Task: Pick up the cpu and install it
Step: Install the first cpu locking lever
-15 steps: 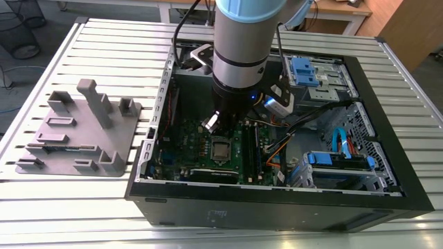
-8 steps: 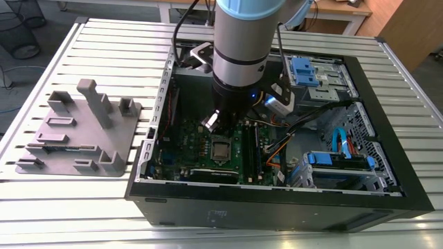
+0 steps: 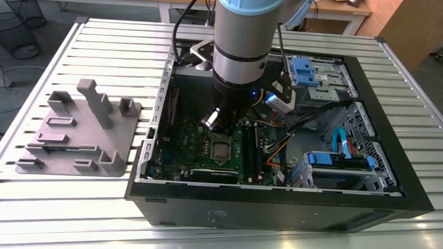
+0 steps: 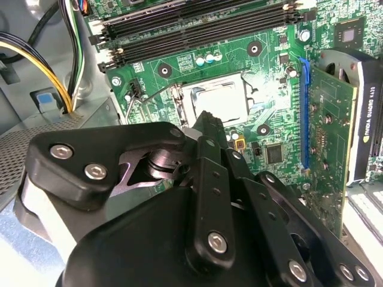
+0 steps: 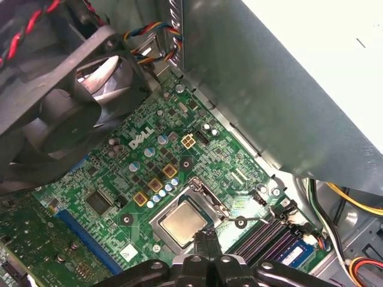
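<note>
Clenched is how my pincer [image 5: 206,238] looks: in both wrist views its two black fingers [image 4: 210,128] run side by side to a joined tip with no gap that I can see, and nothing sits between them. It hangs just over the green circuit board [image 5: 128,179], its tip close above one edge of the socket [image 5: 190,220]; I cannot tell whether it touches.

The cpu [image 5: 183,223] lies flat inside that metal-framed socket, its silvery top facing up and catching a dull, warm light. In the second wrist view the same square chip [image 4: 219,101] glares bright white, with my fingertips just beside its near edge. In the exterior view it shows as a small pale square [image 3: 220,149] on the board, directly below my arm [image 3: 244,39].

My arm reaches straight down into the open computer case [image 3: 277,199], which lies on its side on a slatted white table [image 3: 69,207]. Long black memory slots [image 4: 197,27] run next to the socket. A graphics card [image 4: 332,125] stands on edge in a blue slot on the board. A black fan [image 5: 54,101] sits at one corner of the case, with coloured wires [image 5: 149,42] near it. Blue drive brackets [image 3: 304,70] fill the case toward the exterior view's right.

Outside the case, toward the exterior view's left, a grey plastic holder [image 3: 76,137] rests on the table, well apart from my pincer.
</note>
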`<action>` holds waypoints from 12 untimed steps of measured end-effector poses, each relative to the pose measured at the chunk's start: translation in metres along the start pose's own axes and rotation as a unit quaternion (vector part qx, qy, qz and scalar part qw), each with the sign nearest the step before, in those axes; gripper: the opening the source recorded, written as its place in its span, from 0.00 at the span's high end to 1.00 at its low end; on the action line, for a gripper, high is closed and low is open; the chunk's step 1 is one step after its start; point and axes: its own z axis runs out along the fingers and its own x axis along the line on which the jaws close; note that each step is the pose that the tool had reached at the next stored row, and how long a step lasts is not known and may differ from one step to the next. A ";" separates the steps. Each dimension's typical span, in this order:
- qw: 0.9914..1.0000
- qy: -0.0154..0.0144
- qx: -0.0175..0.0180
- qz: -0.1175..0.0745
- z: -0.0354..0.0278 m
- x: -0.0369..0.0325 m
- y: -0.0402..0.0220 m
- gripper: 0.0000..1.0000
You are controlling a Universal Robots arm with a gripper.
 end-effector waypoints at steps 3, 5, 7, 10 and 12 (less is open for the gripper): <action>1.000 0.000 0.000 0.000 -0.0002 -0.0005 0.0004 0.89; 1.000 0.000 0.000 0.000 -0.0001 -0.0007 0.0008 0.89; 1.000 -0.003 -0.003 0.000 -0.0001 -0.0007 0.0009 0.89; 1.000 -0.008 -0.008 0.000 -0.0001 -0.0008 0.0010 0.89; 1.000 -0.008 -0.008 0.000 -0.0001 -0.0008 0.0009 0.89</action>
